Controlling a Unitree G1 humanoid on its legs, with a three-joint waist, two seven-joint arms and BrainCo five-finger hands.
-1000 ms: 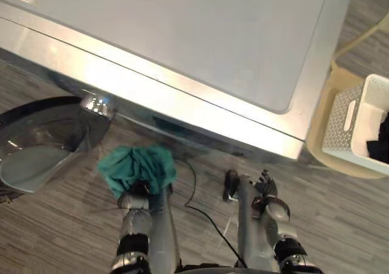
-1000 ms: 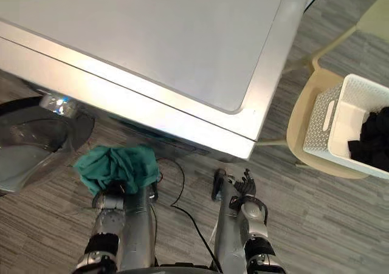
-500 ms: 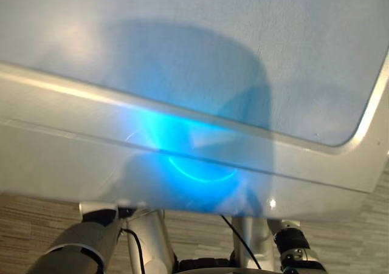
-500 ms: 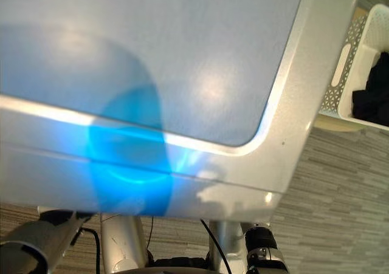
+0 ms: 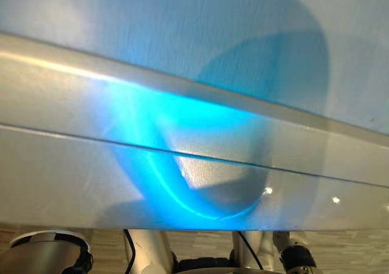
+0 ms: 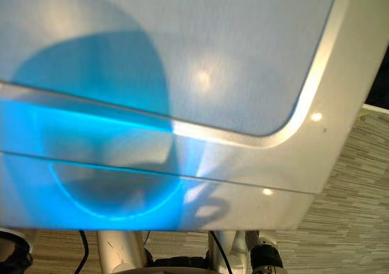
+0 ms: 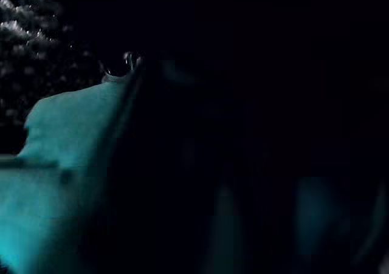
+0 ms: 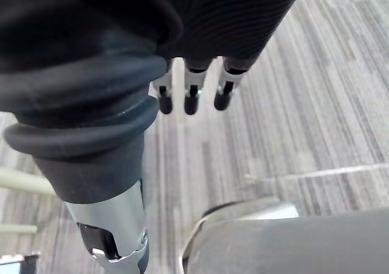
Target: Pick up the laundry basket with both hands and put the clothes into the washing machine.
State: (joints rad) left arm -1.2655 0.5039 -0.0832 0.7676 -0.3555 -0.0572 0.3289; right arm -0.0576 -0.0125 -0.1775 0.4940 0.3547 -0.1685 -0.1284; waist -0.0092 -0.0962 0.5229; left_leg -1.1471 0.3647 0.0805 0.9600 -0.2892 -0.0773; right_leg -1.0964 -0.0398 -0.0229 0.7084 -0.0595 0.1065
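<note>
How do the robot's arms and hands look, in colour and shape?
The right hand has slim silver fingers with dark tips and a black ribbed cover. The left arm and right arm are rounded and silver-grey, with dark bands at joints.

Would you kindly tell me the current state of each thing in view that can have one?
right hand: open, fingers relaxed, holding nothing, above the floor.
teal cloth: crumpled, in a dark space, apparently the drum; whether it is held cannot be told.
washing machine: blue glow lies across its top front edge.
</note>
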